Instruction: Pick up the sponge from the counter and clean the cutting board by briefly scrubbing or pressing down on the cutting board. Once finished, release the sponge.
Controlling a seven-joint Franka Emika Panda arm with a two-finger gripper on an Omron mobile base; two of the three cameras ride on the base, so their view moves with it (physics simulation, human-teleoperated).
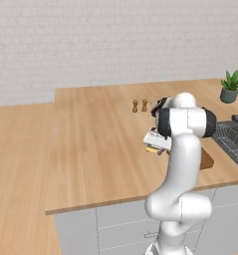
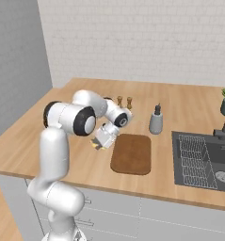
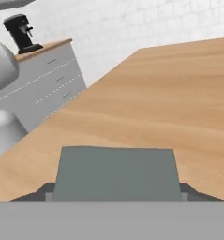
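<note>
My white arm w/ dark joints rises from the base, elbow bent high, forearm reaching fwd & angled down over the light tan wood-plank counter (image 2: 189, 115). My tool (image 2: 97, 144) hangs low, just left of the flat reddish-brown cutting board w/ rounded corners (image 2: 132, 153), tilted rather than straight down. In the left base view my tool (image 1: 153, 148) sits partly behind my own upper arm, which hides most of the board; only a brown corner (image 1: 206, 160) shows at the right.

Tool is clamped on the small flat sponge w/ dark grey-green top & yellow underside (image 3: 115, 174): in the hand view the grey-green face fills the space betw. the two dark fingertips (image 3: 197, 192), one at each side edge. Yellow underside peeks out at the tool in the right base view (image 2: 95, 143) & left base view (image 1: 151, 149). Sponge is lifted off the counter, beside the board's left edge, not on it as far as I can tell.

Other stuff on the counter: two small brown shakers (image 2: 124, 101) behind the board, a grey soap dispenser w/ dark pump (image 2: 156, 121) near its far right corner, a dark sink w/ rack (image 2: 202, 160) well right, a potted green plant (image 1: 231, 87) at the far right. Black coffee machine (image 3: 22, 33) on the grey cabinets far off in the hand view. No readable labels or writing anywhere.
</note>
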